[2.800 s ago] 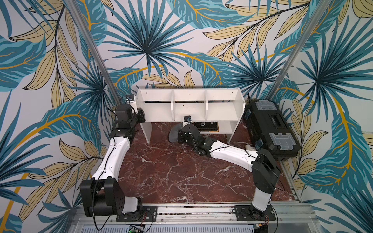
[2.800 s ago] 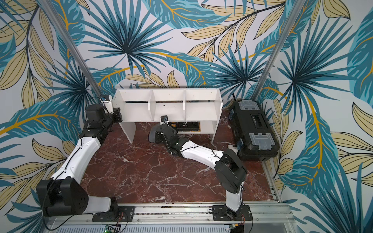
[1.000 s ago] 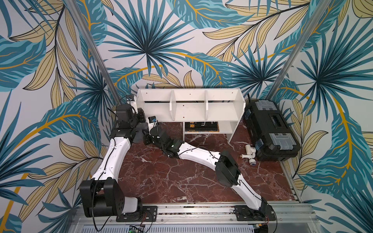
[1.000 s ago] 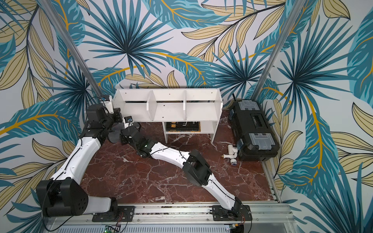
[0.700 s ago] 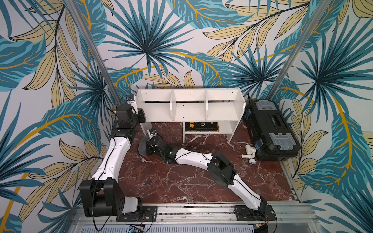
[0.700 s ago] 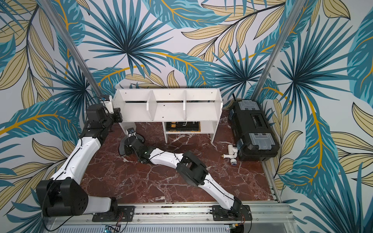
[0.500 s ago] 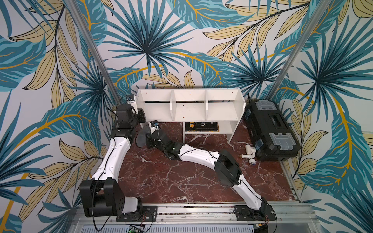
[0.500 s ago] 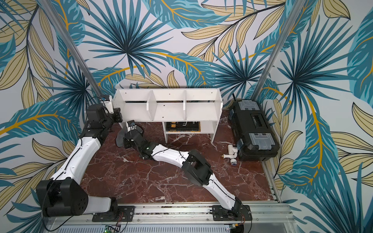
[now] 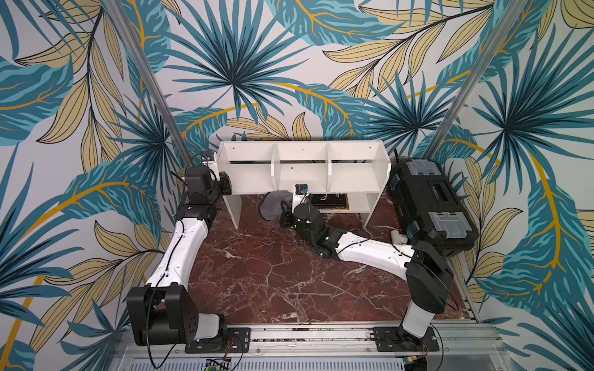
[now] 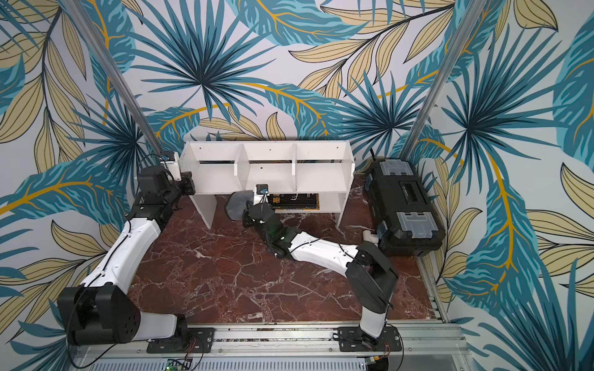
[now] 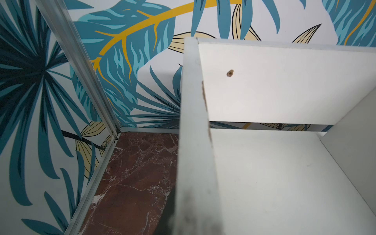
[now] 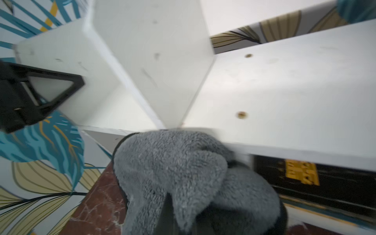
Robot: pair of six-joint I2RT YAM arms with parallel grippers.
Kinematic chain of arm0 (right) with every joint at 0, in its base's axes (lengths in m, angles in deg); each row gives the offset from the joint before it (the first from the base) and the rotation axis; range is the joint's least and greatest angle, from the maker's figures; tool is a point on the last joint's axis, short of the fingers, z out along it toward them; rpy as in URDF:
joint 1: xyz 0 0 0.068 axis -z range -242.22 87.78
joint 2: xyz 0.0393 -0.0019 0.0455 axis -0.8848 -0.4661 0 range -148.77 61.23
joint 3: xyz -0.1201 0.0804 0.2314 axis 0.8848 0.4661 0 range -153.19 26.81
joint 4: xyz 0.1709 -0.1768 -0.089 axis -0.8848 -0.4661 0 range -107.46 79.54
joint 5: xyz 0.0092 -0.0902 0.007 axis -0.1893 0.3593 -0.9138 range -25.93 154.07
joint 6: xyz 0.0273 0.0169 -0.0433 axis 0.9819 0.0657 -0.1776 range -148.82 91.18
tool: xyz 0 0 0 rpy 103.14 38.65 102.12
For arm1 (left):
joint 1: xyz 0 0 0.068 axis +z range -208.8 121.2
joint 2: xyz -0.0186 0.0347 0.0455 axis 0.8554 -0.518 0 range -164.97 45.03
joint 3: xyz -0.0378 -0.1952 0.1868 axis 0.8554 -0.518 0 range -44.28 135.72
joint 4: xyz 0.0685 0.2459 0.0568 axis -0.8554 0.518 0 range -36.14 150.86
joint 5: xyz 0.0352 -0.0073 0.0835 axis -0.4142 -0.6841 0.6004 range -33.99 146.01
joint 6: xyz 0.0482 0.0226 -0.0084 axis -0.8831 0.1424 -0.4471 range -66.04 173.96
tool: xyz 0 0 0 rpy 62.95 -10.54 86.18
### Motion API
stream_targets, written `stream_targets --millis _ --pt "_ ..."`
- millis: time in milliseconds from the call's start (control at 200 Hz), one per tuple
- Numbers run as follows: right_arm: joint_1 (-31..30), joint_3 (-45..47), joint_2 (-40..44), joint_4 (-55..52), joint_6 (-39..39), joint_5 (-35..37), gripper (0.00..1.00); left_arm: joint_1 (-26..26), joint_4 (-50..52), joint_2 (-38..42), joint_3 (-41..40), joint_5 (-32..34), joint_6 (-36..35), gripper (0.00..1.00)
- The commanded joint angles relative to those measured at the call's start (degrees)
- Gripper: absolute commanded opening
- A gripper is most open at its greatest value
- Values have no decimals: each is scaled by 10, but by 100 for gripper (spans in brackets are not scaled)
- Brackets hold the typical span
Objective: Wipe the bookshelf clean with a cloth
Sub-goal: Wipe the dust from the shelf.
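- Cloth (image 9: 273,205): dark grey and bunched. It is pressed against the front edge of the bookshelf (image 9: 302,151) board, below the divider between the left and middle compartments.
- Right gripper (image 9: 287,214): the jaws are closed together on a fold of the cloth.
- Left gripper (image 9: 225,183): the jaws are clamped on the bookshelf's left end panel, apparently to steady it.
- Risk: only a small fold appears pinched, so the cloth could be pulled free by drag along the board edge.
- Risk: the cloth could be snagged on the divider, and the bookshelf shoved if the left hold slips.
- Risk: the black-and-yellow box (image 9: 331,201) on the lower shelf, near the right wrist, could be knocked.
- The toolbox (image 9: 430,199) stands on the worktop (image 9: 273,273) beside the bookshelf's right end.
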Motion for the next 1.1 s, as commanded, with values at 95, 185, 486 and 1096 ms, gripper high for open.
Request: stream_targets --millis 95,185,486,1096 --pt "28 118 142 -23 11 23 0 -21 105 -4 -23 -76 66 0" --pt "28 147 220 -86 -9 14 0 -21 105 -4 -23 -71 67 0" --pt "171 -60 320 -485 -58 42 0 -21 95 -8 -27 -81 78 0" --pt "313 -316 82 -619 -48 -113 72 -27 92 12 -33 -56 80 30"
